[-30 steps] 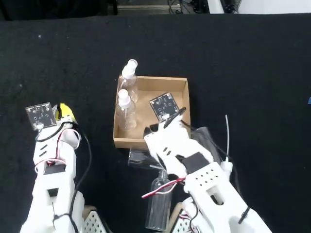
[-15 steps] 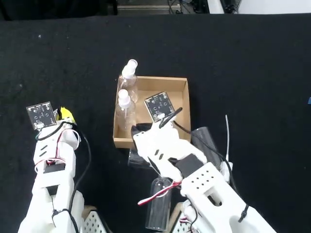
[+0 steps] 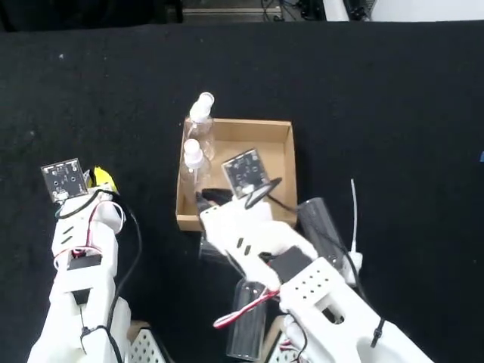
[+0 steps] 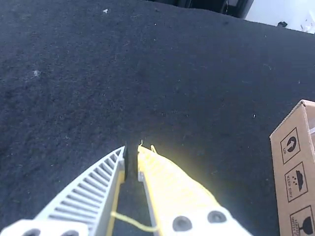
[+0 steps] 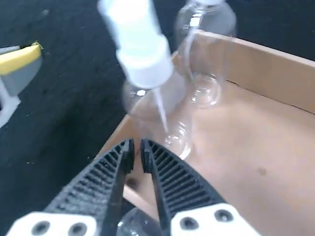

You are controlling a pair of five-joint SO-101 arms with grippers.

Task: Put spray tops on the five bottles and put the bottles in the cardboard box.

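The cardboard box (image 3: 276,162) lies open at mid-table. Two clear bottles with white spray tops stand along its left wall: the far bottle (image 3: 200,115) and the near bottle (image 3: 193,165). My right gripper (image 3: 206,200) hovers over the box's near left corner, shut and empty, just in front of the near bottle (image 5: 147,73). Three topless bottles lie on the cloth by the right arm: one (image 3: 246,321) near the front edge, one (image 3: 320,223) to the right, one (image 3: 214,246) under the arm. A loose spray top (image 3: 352,257) with its long tube lies at the right. My left gripper (image 4: 132,153) is shut and empty, over bare cloth left of the box.
Black cloth covers the whole table (image 3: 393,113). The box's right half is bare cardboard (image 5: 246,152). The left arm's yellow finger (image 5: 17,61) shows beyond the box wall in the right wrist view. Arm bases sit at the front edge.
My right arm has swung left across the box's near side, bringing its gripper from the box's middle to the near left corner. The left arm has not moved.
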